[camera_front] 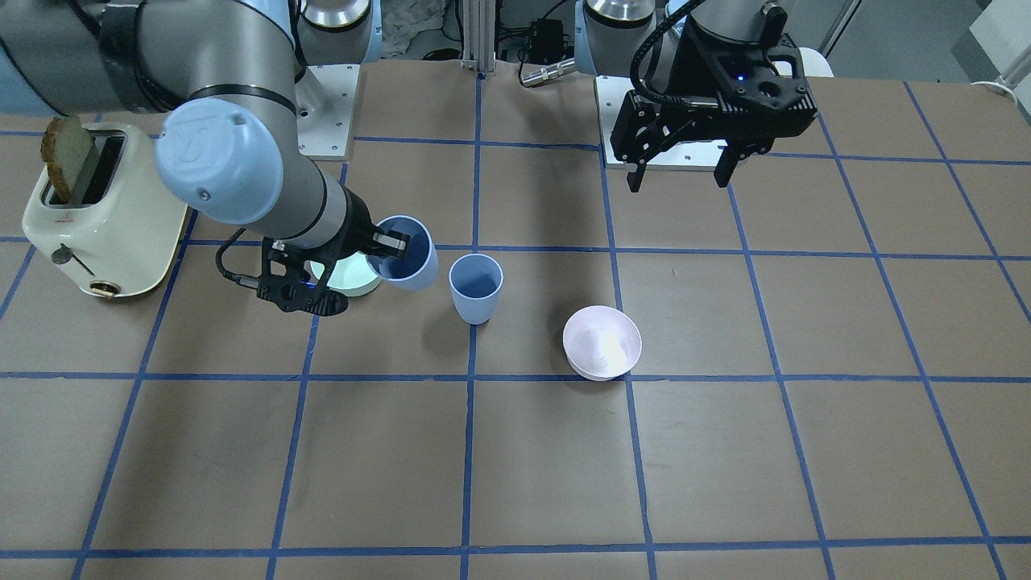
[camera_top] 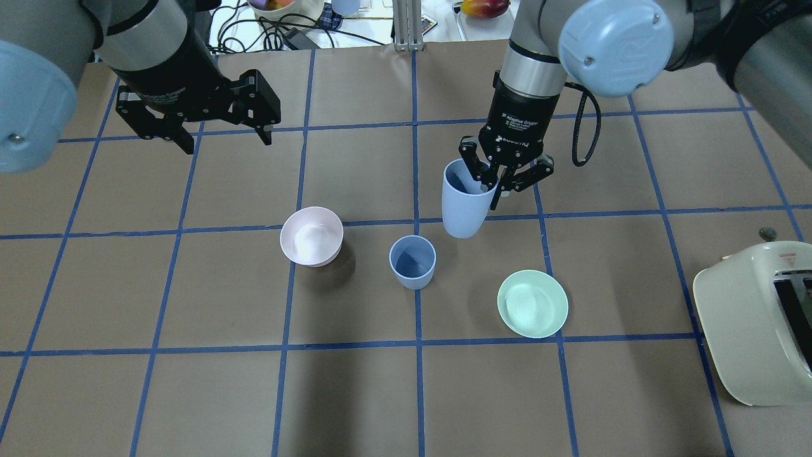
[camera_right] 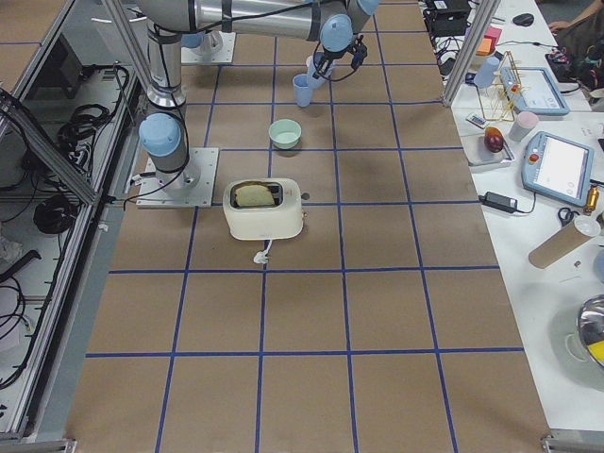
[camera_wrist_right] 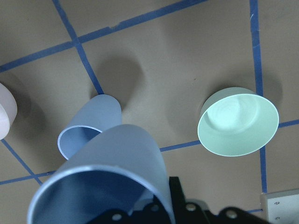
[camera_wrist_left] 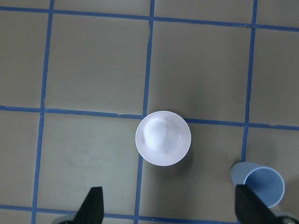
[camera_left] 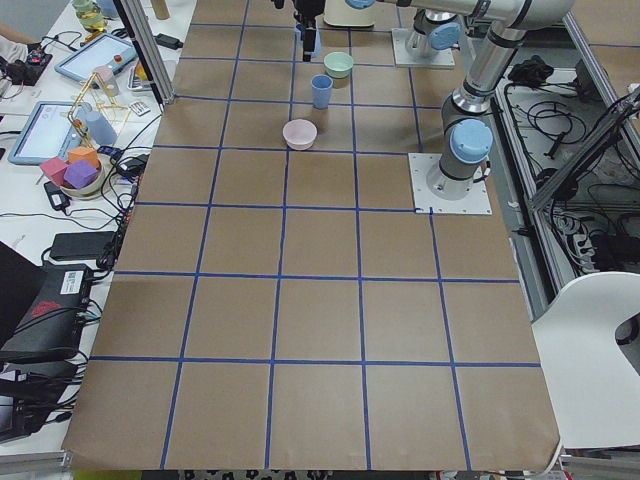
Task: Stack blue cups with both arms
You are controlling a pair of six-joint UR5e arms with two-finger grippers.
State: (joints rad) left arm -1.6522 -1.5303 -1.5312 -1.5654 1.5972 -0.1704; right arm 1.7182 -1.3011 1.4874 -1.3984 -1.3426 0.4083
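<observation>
In the front-facing view, the right gripper (camera_front: 392,244) pinches the rim of one pale blue tapered plastic tumbler, the held cup (camera_front: 411,262). One finger is inside the mouth and one outside, and the tumbler is tilted. The other pale blue plastic tumbler, the standing cup (camera_front: 475,287), sits upright and empty on the brown table (camera_front: 564,467), just beside the held cup. The left gripper (camera_front: 678,179) hangs well apart from both, its fingers spread wide around nothing.

From overhead, the held cup (camera_top: 462,206) appears lifted clear of the surface, near the standing cup (camera_top: 412,261) but not over its mouth. The standing cup lies between a pale pink round bowl (camera_top: 311,236) and a mint green round bowl (camera_top: 532,303).

The left-end view is too small to show either grip. It shows the standing cup (camera_left: 321,91) between the two bowls.

The right-end view adds only a cream toaster (camera_right: 267,209) holding a slice of bread, well away from the cups.

The left wrist camera looks down on the pink bowl, with the standing cup (camera_wrist_left: 259,189) at the lower right and both fingertips far apart.

The right wrist camera shows the held cup (camera_wrist_right: 107,186) large and slanted, its base pointing toward the standing cup (camera_wrist_right: 91,123).

As I judge it, the pickup is done. What remains is to align the held cup over the standing cup, lower it in and release it. The left arm has no share in the work yet.
</observation>
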